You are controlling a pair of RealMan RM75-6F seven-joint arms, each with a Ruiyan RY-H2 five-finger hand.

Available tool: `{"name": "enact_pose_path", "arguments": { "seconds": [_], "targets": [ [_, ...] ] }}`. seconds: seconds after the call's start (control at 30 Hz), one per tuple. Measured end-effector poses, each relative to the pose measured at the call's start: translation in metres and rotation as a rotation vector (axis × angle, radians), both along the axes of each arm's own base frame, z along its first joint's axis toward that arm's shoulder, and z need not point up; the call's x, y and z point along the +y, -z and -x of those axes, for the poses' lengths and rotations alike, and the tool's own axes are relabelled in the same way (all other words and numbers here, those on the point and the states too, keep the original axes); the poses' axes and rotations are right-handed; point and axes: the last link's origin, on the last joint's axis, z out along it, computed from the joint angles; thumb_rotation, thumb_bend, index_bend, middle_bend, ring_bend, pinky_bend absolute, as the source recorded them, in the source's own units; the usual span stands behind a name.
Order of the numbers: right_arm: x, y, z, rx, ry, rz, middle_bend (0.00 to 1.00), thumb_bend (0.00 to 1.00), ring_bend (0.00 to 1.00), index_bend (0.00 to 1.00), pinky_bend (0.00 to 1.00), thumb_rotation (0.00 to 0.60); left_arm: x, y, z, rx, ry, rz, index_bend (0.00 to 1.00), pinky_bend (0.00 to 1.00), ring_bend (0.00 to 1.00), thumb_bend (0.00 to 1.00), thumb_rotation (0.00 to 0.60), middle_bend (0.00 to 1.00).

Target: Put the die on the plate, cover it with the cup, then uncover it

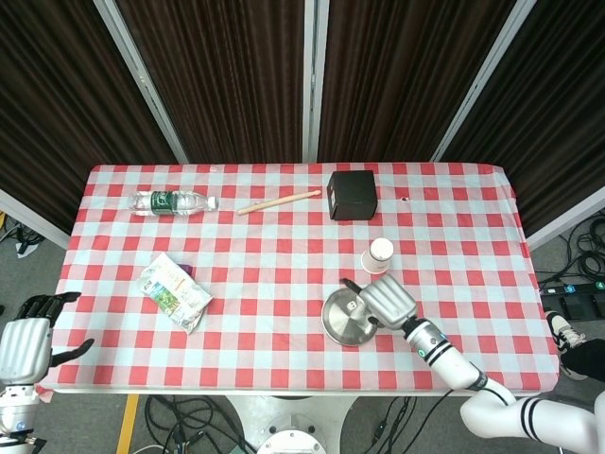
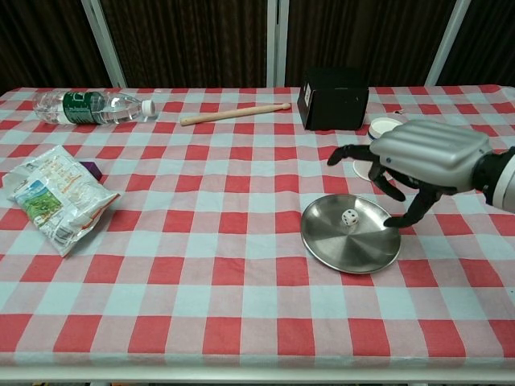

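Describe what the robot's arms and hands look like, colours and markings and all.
The right hand has a ribbed, silver-grey metallic back and black fingers. Its forearm is silver-white with black bands and a small green ring near the wrist. The left hand, at the head view's lower left edge, looks the same: a silver ribbed back with black fingers. A thin loose black cable shows along the right forearm.

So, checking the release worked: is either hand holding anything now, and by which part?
Nothing is held. The die lies on the plate, free of the right hand, whose fingers are spread above. The left hand is empty too.
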Motion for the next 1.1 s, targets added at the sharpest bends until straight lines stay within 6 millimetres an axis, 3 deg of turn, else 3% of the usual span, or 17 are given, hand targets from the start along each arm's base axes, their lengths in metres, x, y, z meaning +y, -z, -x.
{"name": "enact_pose_path", "arguments": {
  "seconds": [0.17,0.33,0.6,1.1],
  "targets": [
    [-0.015,-0.035,0.002,-0.139,0.067,0.094,0.29,0.09,0.18,0.11,0.36,0.600,0.000,0.000,-0.001,0.001,0.005,-0.001,0.27,0.21,0.26,0.00,0.600,0.31],
    [-0.038,-0.057,0.016,-0.183,0.174,0.151,0.20,0.09,0.05,0.11,0.22,0.600,0.000,0.000,-0.001,0.002,0.005,-0.001,0.27,0.21,0.26,0.00,0.600,0.31],
    [-0.071,-0.054,0.042,-0.170,0.367,0.121,0.16,0.10,0.03,0.12,0.19,0.600,-0.001,-0.001,-0.002,0.006,0.001,0.004,0.27,0.21,0.26,0.00,0.600,0.31],
    [-0.098,-0.024,0.046,-0.324,0.565,0.004,0.20,0.22,0.04,0.28,0.19,0.600,0.000,-0.001,-0.003,0.011,-0.002,0.006,0.27,0.21,0.26,0.00,0.600,0.31]
  ]
}}
